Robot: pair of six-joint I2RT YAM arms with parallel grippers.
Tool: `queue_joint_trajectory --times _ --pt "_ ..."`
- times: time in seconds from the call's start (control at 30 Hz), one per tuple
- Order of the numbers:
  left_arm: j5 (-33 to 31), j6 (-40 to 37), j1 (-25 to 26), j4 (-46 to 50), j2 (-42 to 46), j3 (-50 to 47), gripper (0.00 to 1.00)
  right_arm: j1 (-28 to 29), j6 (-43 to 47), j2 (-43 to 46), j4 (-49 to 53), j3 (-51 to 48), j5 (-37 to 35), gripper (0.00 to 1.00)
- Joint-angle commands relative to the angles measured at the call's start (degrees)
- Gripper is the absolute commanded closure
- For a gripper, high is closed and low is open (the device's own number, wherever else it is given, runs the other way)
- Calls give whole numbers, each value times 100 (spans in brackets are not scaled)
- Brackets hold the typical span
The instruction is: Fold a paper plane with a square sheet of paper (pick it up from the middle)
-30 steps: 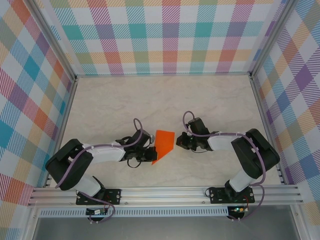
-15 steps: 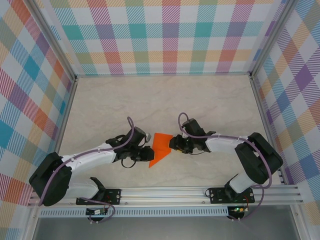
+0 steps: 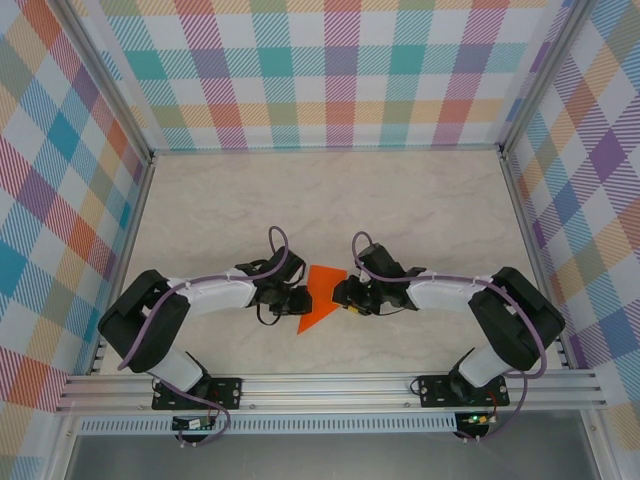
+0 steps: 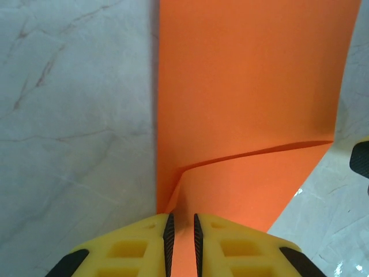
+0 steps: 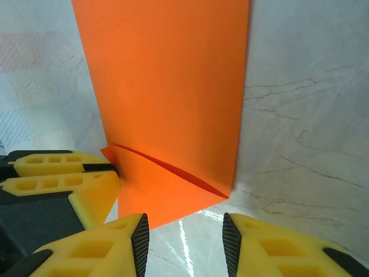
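Observation:
The square sheet of paper (image 3: 319, 297) is bright orange and folded to a point at its near left; it lies on the table between both arms. My left gripper (image 3: 298, 298) is at its left edge. In the left wrist view its jaws (image 4: 181, 217) stand a narrow gap apart, with a raised fold of the paper (image 4: 248, 86) running into that gap. My right gripper (image 3: 343, 295) is at the paper's right edge. Its jaws (image 5: 184, 224) are open, with bare table between them and the paper's (image 5: 167, 86) folded flap just ahead. The left fingers (image 5: 63, 179) touch the flap's corner.
The marble table top (image 3: 300, 200) is closed in by checkered walls (image 3: 330, 80) at the back and both sides. An aluminium rail (image 3: 330, 385) runs along the near edge by the arm bases.
Both grippers were shut and have opened, the left only slightly. The right gripper has moved left up to the paper's edge, and the paper has shifted a little towards the near left.

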State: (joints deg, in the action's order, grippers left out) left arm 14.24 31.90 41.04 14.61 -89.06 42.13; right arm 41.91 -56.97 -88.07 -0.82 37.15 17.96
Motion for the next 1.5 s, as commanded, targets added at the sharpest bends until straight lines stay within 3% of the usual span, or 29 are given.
queue_joint_trajectory --times 0.0,0.2,0.5,0.83,1.27,1.47 --pt "-115 -97 -81 -141 -137 66 82 23 -256 -143 -129 -35 -55 60" --pt "-68 -50 -81 -248 -234 -106 85 36 -488 -226 -383 -1 5 60" --pt "-108 147 -79 -304 -161 -264 89 98 -1167 536 662 -200 -1053 56" --pt "-36 255 -78 -423 -121 -416 89 98 -1275 -21 -257 -147 -531 58" --pt "43 255 -78 -450 -187 -402 89 98 -1435 -157 -583 -39 -445 66" --pt "43 237 -78 -415 -165 -406 89 103 -1370 -84 -531 -37 -483 66"
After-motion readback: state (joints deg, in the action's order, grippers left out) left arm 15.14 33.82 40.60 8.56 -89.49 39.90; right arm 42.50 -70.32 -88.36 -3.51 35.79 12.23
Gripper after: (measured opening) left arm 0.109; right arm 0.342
